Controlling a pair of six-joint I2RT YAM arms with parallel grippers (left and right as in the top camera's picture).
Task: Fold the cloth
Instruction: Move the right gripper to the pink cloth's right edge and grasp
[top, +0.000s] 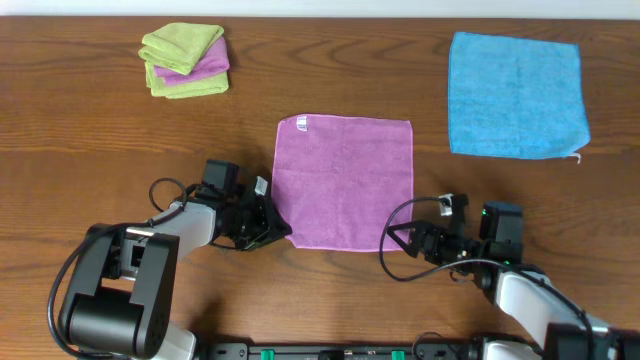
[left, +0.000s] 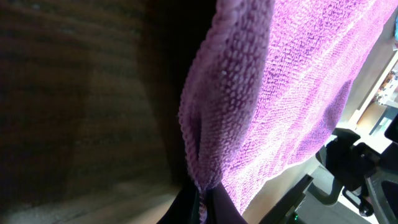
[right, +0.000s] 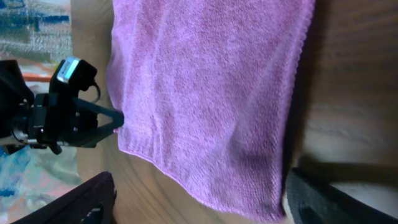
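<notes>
Overhead | cloth (top: 343, 180) flat on table (top: 100, 150), tag (top: 302, 124) far-left corner | left gripper (top: 277, 230) clamped on near-left corner | right gripper (top: 392, 243) jaws wide at near-right corner

A magenta square microfibre cloth (right: 205, 81) lies flat on the brown wooden table (right: 354, 74), from 12 o'clock to centre. At 9 o'clock the black left gripper (right: 117, 123) pinches its corner. The right gripper (right: 199, 190) holds its dark fingers wide apart at 7 and 5 o'clock.
</notes>
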